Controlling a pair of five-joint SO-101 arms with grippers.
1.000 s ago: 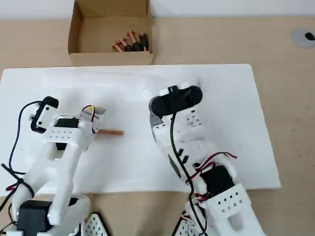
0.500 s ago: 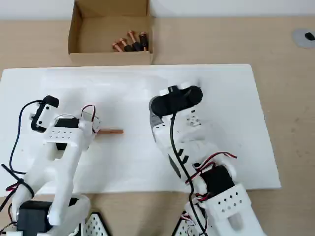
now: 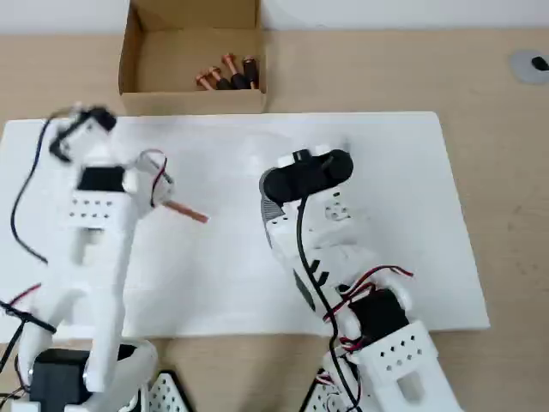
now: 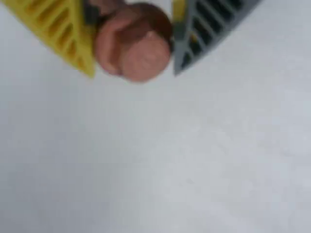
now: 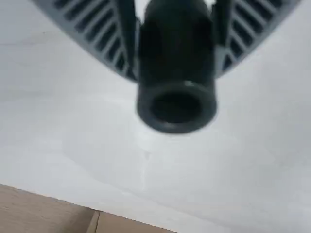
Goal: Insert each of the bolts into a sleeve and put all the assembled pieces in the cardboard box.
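Far left first: left arm (image 3: 93, 215) stands over the white board (image 3: 403, 163), on the arms' side of the cardboard box (image 3: 190, 101), roughly in line w/ the box's left wall. Left gripper (image 3: 165, 202) sits a bit further out from the box's front wall, jaws narrow and pinching the bolt (image 3: 187, 212). It's a copper rod poking out to the right, tilted, free end angled away from the box. Can't tell from the high view if that end touches the board. Left wrist cam, close up: left gripper (image 4: 132, 65) has the bolt (image 4: 138, 51) wedged btw the yellow finger (image 4: 58, 29) and the grey finger (image 4: 214, 24), rounded copper end facing the cam, board behind it. Moving right, inside the box: assembled pieces (image 3: 227, 75) lie bunched at the front wall near the box's right-hand corner, copper ends and dark sleeves side by side. Further right, right arm (image 3: 322, 232) is out past the box's right front corner, farther from the box than the left gripper, also over the board. Right wrist cam: right gripper (image 5: 175, 53) jaws clamp the sleeve (image 5: 176, 104), a dark tube gripped on both sides w/ its hollow mouth facing the cam. Board lies behind it, plus a strip of wooden table (image 5: 43, 213) at the board's edge. Bolt and sleeve are apart: bolt w/ the left arm, sleeve w/ the right. Far right, well away from the box, a grey disc (image 3: 530, 64) sits on the table.
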